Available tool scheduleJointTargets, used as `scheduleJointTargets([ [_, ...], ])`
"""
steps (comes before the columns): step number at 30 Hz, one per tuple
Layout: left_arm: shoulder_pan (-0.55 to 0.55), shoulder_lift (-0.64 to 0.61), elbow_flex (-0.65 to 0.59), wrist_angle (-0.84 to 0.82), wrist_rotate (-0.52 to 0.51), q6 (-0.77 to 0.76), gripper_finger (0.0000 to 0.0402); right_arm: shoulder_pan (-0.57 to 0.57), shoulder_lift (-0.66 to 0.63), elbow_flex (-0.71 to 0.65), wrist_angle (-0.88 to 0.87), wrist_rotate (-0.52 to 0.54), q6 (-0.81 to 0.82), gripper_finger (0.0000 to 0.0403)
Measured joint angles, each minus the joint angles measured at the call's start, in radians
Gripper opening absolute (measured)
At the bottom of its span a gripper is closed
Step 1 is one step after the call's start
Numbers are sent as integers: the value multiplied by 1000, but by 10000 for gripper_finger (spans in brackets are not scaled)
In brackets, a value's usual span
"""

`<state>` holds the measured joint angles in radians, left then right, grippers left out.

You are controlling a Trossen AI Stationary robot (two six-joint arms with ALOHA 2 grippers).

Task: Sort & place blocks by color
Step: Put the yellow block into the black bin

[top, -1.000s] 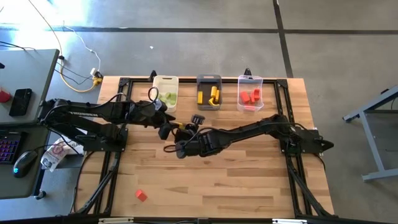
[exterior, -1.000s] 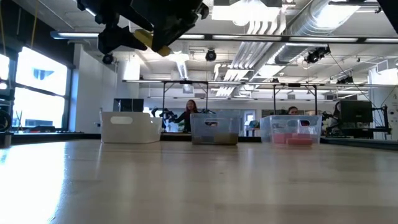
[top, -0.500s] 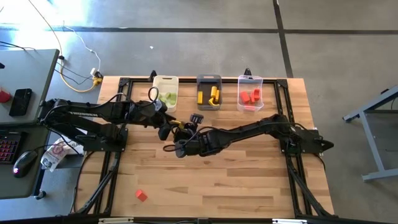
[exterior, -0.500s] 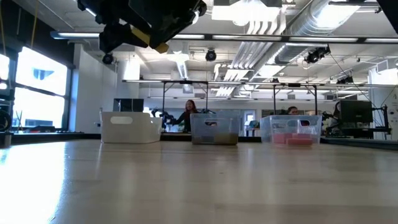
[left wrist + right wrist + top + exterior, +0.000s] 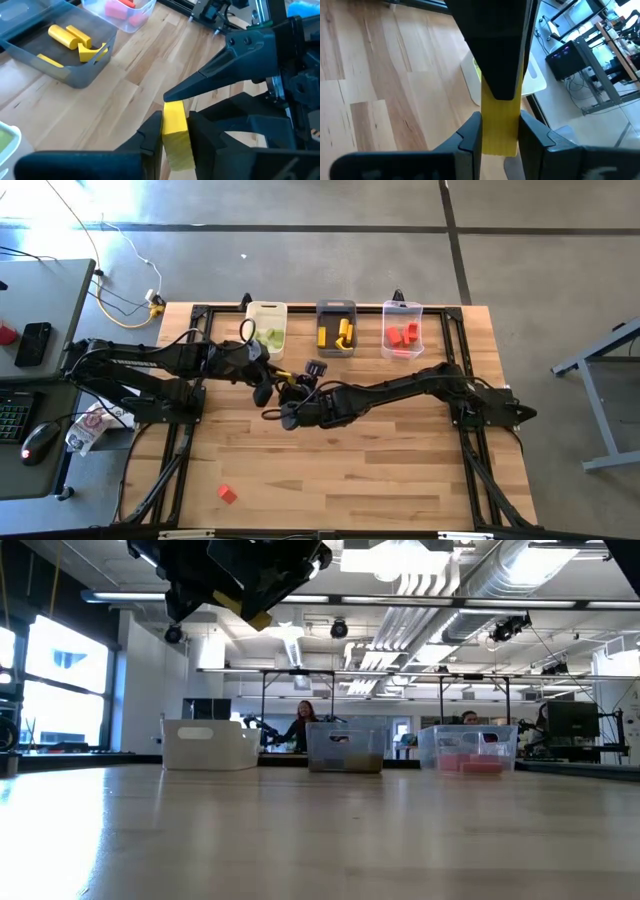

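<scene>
1. High view: the left end effector (image 5: 272, 383) and right end effector (image 5: 288, 392) meet mid-air over the table (image 5: 400, 470), in front of the white bin (image 5: 267, 326) and grey bin (image 5: 336, 327). The yellow bar (image 5: 285, 380) shows only as a sliver between them.
2. The left wrist view shows the grip plainly: the left fingers (image 5: 152, 134) are clenched on the yellow bar (image 5: 176, 132), and the right end effector's dark fingers (image 5: 220, 75) reach to its far end.
3. The right wrist view shows the same bar (image 5: 499, 125) pinched between the right fingers (image 5: 470, 132), with the left end effector's dark body covering its far end. Both end effectors are grasping the bar.
4. Low view: the bar (image 5: 238, 607) hangs well above the table under the dark end effectors.
5. The bar is a plain yellow rectangular block with flat faces.
6. Beyond the end effectors, the grey bin (image 5: 60, 55) holds yellow blocks (image 5: 75, 37), the clear bin (image 5: 402, 330) red ones (image 5: 402, 336).
7. A lone red block (image 5: 227, 494) lies well apart, near the table's front edge.
</scene>
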<state>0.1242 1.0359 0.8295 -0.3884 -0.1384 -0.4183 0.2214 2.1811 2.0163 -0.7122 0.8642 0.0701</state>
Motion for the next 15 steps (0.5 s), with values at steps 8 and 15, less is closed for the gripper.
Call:
scheduleJointTargets([
  [8, -1, 0, 0, -7, 5, 47, 47, 0, 0, 0, 0, -12, 19, 103],
  [15, -1, 0, 0, -39, -5, 81, 45, 0, 0, 0, 2, -54, 67, 181],
])
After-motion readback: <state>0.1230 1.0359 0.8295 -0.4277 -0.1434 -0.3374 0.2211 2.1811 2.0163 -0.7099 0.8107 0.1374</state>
